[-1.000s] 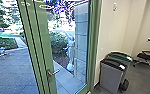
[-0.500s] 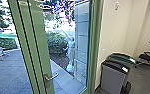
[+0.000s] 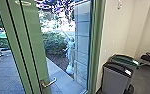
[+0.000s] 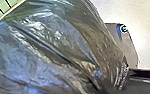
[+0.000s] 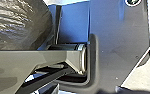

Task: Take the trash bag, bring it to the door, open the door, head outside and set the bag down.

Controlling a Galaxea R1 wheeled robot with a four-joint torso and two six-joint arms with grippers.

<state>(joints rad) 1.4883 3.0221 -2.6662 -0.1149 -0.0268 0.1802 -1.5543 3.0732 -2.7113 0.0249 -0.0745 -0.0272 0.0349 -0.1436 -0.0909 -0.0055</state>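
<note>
Floor [image 3: 146, 81] at four o'clock holds two bins [image 3: 116, 78], a green door [image 3: 28, 45] stands at nine, a shiny bag [image 4: 53, 47] bulges, and I can't tell if either gripper is open.

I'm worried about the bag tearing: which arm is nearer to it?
Left, it seems. The left wrist looks close to the bag, large in its view; the right wrist seems farther off, with the robot's plate also showing.
</note>
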